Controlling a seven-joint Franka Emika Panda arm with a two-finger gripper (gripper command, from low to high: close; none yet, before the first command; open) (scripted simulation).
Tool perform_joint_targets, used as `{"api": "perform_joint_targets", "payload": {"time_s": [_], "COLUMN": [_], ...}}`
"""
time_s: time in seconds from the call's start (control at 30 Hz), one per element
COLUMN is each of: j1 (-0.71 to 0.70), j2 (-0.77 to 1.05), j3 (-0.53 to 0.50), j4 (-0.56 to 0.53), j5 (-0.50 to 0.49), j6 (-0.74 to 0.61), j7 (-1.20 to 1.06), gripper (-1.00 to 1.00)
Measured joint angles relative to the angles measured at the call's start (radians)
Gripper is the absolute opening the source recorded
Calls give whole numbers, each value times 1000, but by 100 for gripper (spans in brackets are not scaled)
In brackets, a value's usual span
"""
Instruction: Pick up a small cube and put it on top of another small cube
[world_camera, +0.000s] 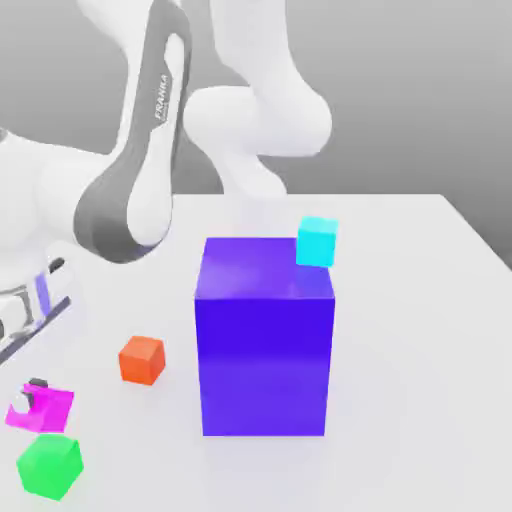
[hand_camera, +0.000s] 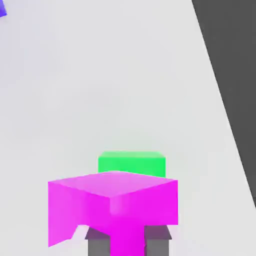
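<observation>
- Pinching the magenta cube (hand_camera: 145, 200), the hand (hand_camera: 127, 241) has a finger on each side of it. The cube is near the green cube (world_camera: 50, 466), at the exterior view's left.
- The grip looks like it is close to the corners, not flat on two sides. The cube could twist, or slip out, when the hand goes up.
- If the hand moves sideways while it is low, the magenta cube could bump the green one and push it away.
- If it is let go crooked on top of another cube, it could tip and fall off.
- The orange-red cube (world_camera: 142, 360) is near too, and a low swing could knock it.
- The big blue block (world_camera: 264, 365) is tall, so a low trip across the bench (world_camera: 420, 400) could hit it. The cyan cube (world_camera: 317, 242) looks to be by its top edge, and a bump might drop it.
- The fingers hide part of the magenta cube, and it hides part of the green one. I can't tell if those two touch, or if the magenta one is off the bench.
- The exterior view's left edge cuts off some of the arm (world_camera: 125, 215).
</observation>
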Motion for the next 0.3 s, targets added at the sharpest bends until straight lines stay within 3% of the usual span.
{"api": "perform_joint_targets", "payload": {"time_s": [0.03,0.3], "j1": [-6,-4], "j2": [29,9], "j3": [9,5], "j4": [2,1], "j5": [11,2], "j6": [27,9], "j7": [-9,-3], "gripper": [100,100]}}
